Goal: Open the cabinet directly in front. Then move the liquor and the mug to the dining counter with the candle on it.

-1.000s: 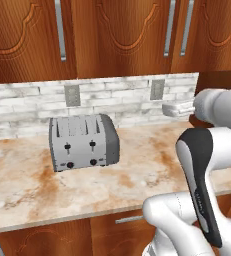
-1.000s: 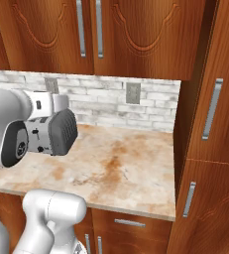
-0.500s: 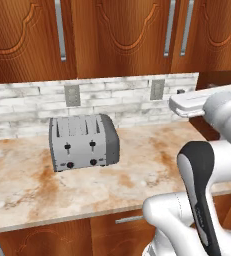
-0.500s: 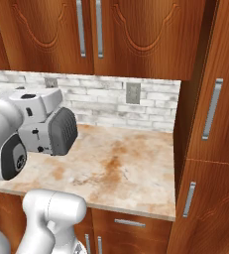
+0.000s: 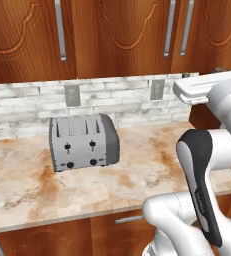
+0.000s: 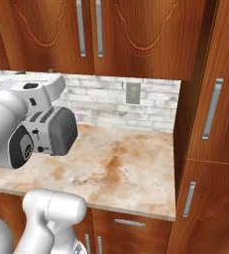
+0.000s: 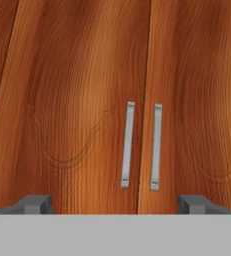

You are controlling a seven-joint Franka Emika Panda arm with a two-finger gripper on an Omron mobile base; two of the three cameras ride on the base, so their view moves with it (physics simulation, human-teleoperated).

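The cabinet (image 7: 137,100) straight ahead of me is shut: its two doors meet along a thin seam, and the two silver bar handles (image 7: 128,145) stand upright on either side of that seam, close together. With the doors closed I cannot tell what sits inside. In the left base view the same cabinet (image 5: 132,35) hangs above the white brick backsplash (image 5: 117,102), all of its carved doors flush.

On the counter (image 5: 137,175) below, a silver toaster (image 5: 83,142) stands near the back edge, toward the left end, its slots facing up; I cannot tell whether anything sits in them. The rest of the marbled top around it carries nothing I can make out. In the right base view the counter (image 6: 126,168) runs to a tall cabinet (image 6: 210,124) at its right end, also shut.

My gripper (image 7: 114,202) is spread wide: the two dark fingertips (image 7: 34,204) sit far apart at the bottom of the hand view, one under each door, with the pair of handles framed between them. It holds nothing and touches nothing; the doors are still apart from the tips.
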